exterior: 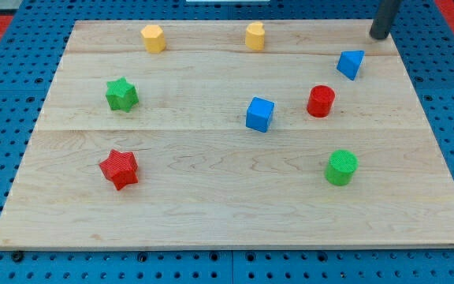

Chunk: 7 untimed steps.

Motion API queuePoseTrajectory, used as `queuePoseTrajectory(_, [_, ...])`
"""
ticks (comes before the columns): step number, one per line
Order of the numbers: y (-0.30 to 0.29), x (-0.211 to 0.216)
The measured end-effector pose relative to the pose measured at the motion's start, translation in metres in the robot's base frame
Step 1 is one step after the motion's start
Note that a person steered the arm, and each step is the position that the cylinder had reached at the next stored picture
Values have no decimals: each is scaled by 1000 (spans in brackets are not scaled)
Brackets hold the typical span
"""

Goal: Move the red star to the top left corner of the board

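Sitting at the worktop's [235,213] 8 o'clock, the red star [119,168] lies far down and to the left of my tip [380,35]. No gripper here: just a bare rod holding nothing. Best approach from the star's 5 o'clock, pushing toward 11, passing the green star [121,94].

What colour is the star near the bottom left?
Red. The red star shows clearly in the camera view.
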<state>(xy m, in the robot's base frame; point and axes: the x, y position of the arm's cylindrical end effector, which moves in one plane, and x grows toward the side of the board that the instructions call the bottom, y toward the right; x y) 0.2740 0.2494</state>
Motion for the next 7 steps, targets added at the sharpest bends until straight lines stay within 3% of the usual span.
queuePoseTrajectory(1, [50, 47])
queuePoseTrajectory(2, [85, 122])
queuePoseTrajectory(3, [41, 250])
queuePoseTrajectory(4, [-71, 309])
queuePoseTrajectory(6, [-323, 263])
queuePoseTrajectory(7, [-363, 294])
